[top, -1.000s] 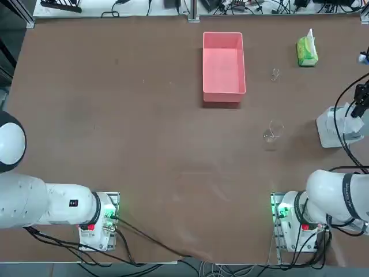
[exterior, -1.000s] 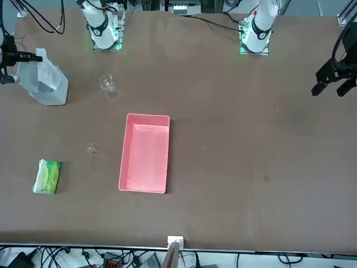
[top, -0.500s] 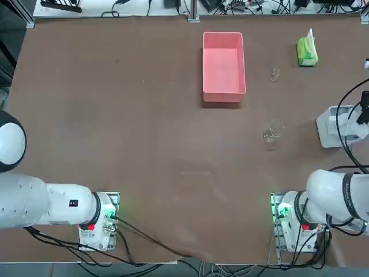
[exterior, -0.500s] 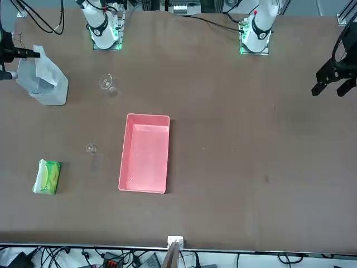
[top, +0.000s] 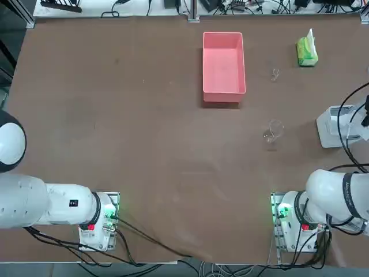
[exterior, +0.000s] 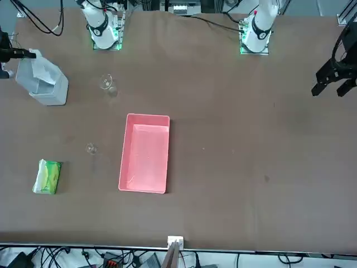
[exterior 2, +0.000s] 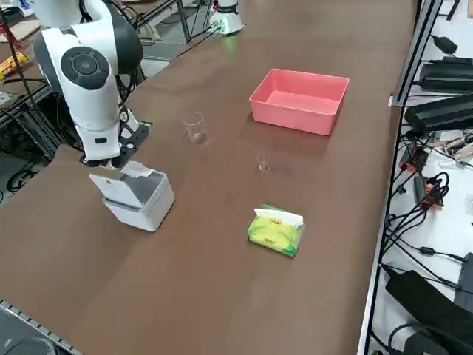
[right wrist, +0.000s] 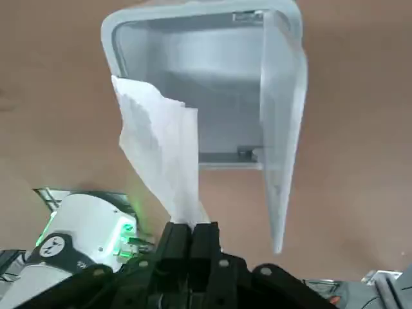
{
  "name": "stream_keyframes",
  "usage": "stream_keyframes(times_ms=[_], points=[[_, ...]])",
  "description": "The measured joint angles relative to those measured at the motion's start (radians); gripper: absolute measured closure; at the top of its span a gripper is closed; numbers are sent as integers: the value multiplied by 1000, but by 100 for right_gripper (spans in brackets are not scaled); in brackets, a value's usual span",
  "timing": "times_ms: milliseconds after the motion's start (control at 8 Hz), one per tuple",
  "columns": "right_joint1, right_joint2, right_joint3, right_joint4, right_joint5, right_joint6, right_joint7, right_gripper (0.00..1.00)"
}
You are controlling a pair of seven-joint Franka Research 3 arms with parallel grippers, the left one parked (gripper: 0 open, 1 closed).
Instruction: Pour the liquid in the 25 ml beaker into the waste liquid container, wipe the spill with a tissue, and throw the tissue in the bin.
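The pink waste liquid container [exterior: 144,153] lies near the desk's [exterior: 234,139] middle. The 25 ml beaker [exterior: 91,148] stands beside it, a green tissue pack [exterior: 47,176] beyond. A larger beaker [exterior: 106,83] stands near the grey bin [exterior: 42,84], by the desk's edge.

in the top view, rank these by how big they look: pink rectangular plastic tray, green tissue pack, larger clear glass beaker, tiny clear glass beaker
Largest to smallest in the top view:
1. pink rectangular plastic tray
2. green tissue pack
3. larger clear glass beaker, close to the pack in size, so these two are not certain
4. tiny clear glass beaker
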Motion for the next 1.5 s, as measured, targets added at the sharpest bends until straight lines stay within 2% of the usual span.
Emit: stream_keyframes(times_ms=[500, 1000, 1250, 1375, 1500], points=[[-4, 43, -31, 1, -17, 105, -83, 93], [-4, 64, -31, 7, -18, 134, -95, 90], [-1, 71, -30, 19, -18, 134, -96, 77], [0, 74, -30, 22, -18, 135, -96, 61], [0, 78, -30, 26, -18, 135, -97, 54]])
